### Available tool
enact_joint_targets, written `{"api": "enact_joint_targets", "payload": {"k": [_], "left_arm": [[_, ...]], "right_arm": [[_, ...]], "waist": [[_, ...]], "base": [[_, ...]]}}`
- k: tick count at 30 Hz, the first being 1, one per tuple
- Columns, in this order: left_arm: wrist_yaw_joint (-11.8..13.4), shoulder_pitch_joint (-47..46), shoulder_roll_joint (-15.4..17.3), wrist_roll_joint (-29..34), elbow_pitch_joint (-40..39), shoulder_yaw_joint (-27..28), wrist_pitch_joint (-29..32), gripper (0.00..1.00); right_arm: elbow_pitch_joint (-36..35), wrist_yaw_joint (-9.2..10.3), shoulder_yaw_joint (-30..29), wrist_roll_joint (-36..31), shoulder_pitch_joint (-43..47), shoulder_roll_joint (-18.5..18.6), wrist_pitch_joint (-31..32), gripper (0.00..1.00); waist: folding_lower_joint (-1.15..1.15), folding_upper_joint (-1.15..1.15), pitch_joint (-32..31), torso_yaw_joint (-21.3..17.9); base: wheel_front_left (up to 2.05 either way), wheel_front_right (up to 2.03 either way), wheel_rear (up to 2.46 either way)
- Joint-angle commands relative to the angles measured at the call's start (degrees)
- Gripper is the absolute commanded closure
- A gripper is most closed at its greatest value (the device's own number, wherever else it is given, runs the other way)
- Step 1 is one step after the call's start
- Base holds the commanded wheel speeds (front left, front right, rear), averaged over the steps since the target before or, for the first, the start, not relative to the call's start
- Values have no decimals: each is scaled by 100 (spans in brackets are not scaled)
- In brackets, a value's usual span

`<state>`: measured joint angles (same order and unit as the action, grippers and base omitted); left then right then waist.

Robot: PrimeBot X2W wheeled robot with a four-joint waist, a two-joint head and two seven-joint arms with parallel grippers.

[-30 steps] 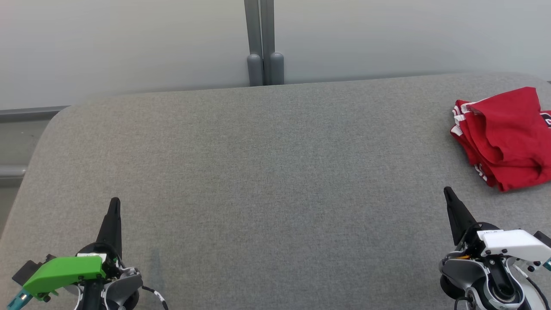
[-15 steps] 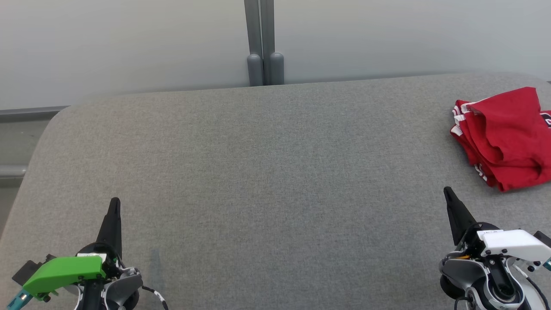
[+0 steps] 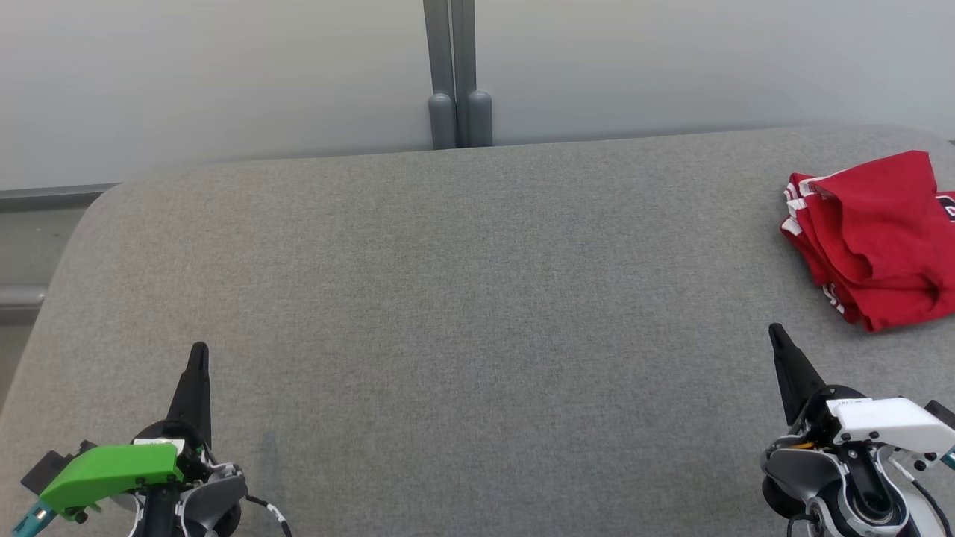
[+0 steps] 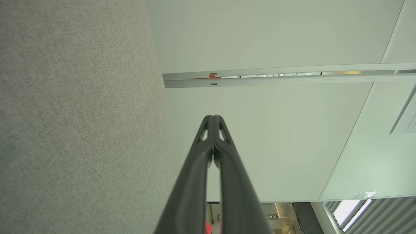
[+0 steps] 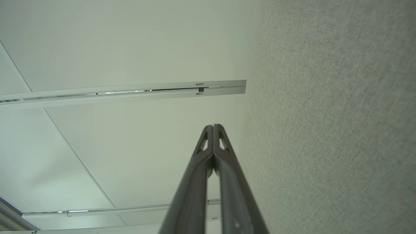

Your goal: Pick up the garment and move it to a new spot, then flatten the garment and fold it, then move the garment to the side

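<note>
The garment (image 3: 873,239) is a red cloth with white trim, lying folded at the far right of the grey fabric table (image 3: 462,298), partly cut off by the head view's right edge. My left gripper (image 3: 198,350) rests at the lower left with its dark fingers pressed together and empty; it also appears as the left gripper (image 4: 213,117) in its wrist view, tips touching. My right gripper (image 3: 776,330) sits at the lower right, shut and empty, a short way in front and left of the garment. Its wrist view shows the right gripper (image 5: 213,126) with tips together.
A pale partition wall (image 3: 224,74) with a grey post (image 3: 455,74) stands behind the table's far edge. The table's left edge curves down by a grey ledge (image 3: 30,224). Wide bare fabric lies between the two grippers.
</note>
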<state>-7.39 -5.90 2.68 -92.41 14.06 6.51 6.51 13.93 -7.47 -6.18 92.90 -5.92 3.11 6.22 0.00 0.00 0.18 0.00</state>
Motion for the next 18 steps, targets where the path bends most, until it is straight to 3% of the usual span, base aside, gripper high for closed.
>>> {"api": "enact_joint_targets", "payload": {"k": [1,18], "left_arm": [[-33,-70,38,-3,3,13,24,100],[-33,-70,38,-2,3,13,24,100]], "right_arm": [[14,-4,-14,-41,-43,8,25,100],[15,-4,-23,-39,-44,2,30,100]], "waist": [[0,0,0,0],[0,0,0,0]], "base": [[0,0,0],[0,0,0]]}}
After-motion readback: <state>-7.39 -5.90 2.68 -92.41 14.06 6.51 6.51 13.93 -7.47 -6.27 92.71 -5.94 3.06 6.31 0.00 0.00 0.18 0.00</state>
